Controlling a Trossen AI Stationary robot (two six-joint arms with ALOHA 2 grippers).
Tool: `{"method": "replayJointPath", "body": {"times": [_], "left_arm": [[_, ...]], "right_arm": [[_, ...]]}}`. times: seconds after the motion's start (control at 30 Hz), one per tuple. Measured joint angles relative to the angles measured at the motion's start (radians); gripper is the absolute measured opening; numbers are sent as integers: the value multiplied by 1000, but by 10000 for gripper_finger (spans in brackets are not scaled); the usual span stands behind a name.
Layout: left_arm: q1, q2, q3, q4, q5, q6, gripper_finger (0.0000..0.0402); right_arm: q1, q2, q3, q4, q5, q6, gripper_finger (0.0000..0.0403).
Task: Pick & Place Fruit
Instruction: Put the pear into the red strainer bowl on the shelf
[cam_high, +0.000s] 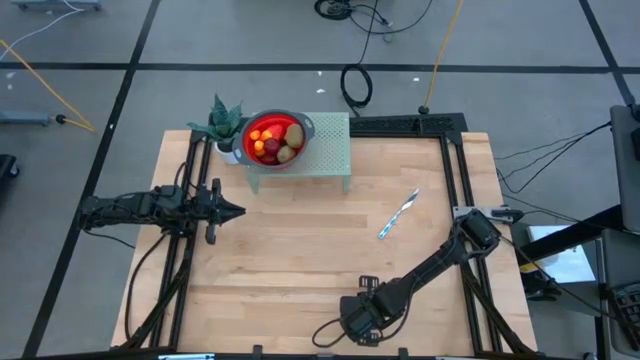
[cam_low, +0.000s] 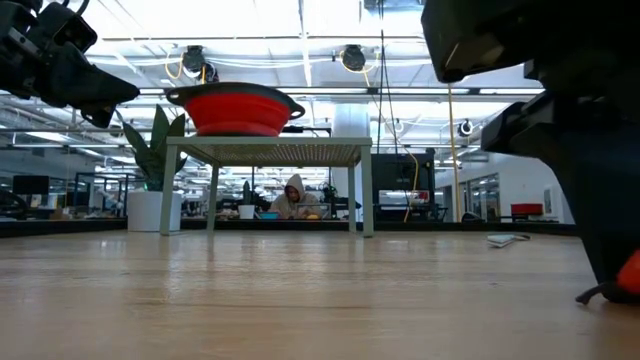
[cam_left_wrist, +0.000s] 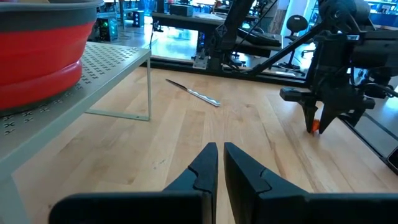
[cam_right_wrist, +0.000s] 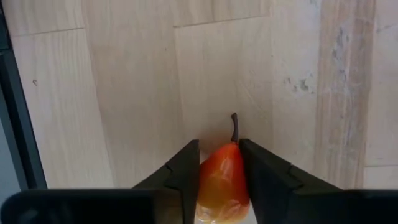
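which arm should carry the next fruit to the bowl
Right. The right gripper is already closed around an orange-red pear near the table's front edge. The left gripper is shut and empty, though nearer the red bowl on the raised stand.

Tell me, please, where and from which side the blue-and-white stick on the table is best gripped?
Grip the stick at its middle, coming straight down with the fingers across its narrow width. It is slim, lies flat and diagonal on the bare table, clear of the bowl stand, so only the long sides offer a hold.
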Motion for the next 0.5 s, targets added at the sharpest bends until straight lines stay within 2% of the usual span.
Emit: {"method": "replayJointPath", "body": {"times": [0.5], "left_arm": [[0,0,0,0,0,0,26]], "right_arm": [[-41,-14,-4,0,6,6,97]]}}
